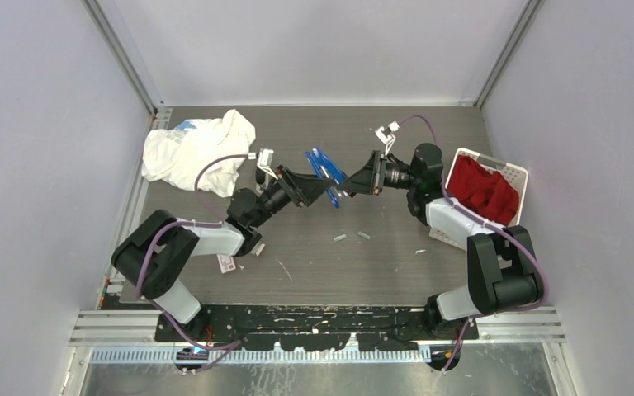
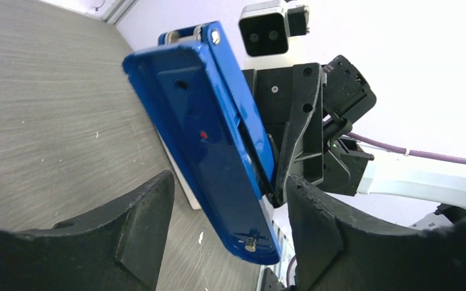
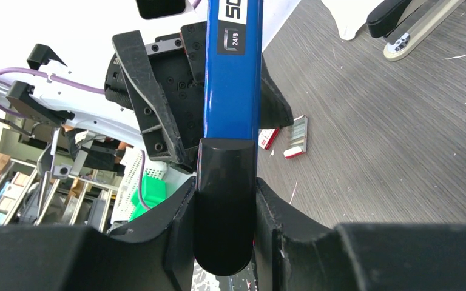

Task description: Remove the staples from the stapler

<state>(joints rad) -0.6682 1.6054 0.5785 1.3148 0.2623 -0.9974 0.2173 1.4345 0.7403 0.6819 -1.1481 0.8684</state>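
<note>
blue stapler [image 1: 324,169], white cloth [image 1: 198,148], red cloth [image 1: 483,188] in white basket [image 1: 517,172]

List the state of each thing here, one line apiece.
blue stapler: lifted off the table, between both grippers
right gripper: shut on its black end
left gripper: open around it
staples: loose on the table
white cloth: crumpled
red cloth: bunched in the basket
</note>
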